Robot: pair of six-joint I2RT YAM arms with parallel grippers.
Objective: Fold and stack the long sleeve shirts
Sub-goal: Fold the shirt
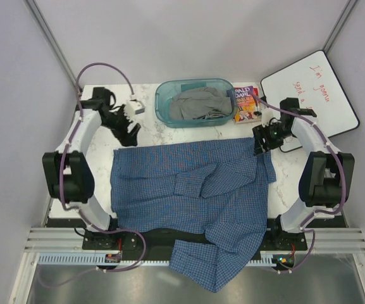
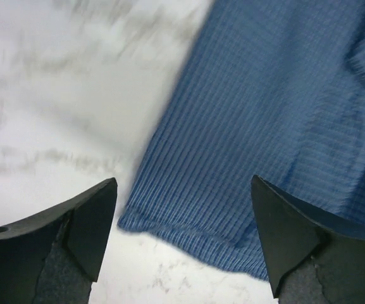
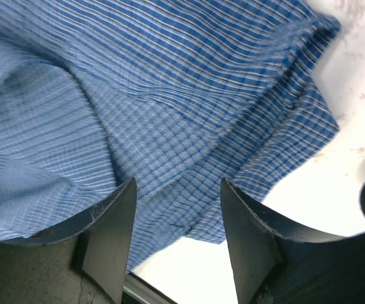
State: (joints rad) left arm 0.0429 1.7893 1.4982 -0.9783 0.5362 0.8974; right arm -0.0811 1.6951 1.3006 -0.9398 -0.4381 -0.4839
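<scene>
Left wrist blurry; shirt (image 2: 264,126) hem below spread left claw (image 2: 182,183).

The shirt (image 1: 188,183) is blue with fine pale checks, the table (image 1: 169,136) white marble veined grey, the bin (image 1: 162,104) translucent teal, its cloth (image 1: 198,104) grey.

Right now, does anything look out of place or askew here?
Yes: the blue checked shirt lies crooked and rumpled, with one part hanging off the near edge of the table. Nothing looks spilled or damaged.
</scene>
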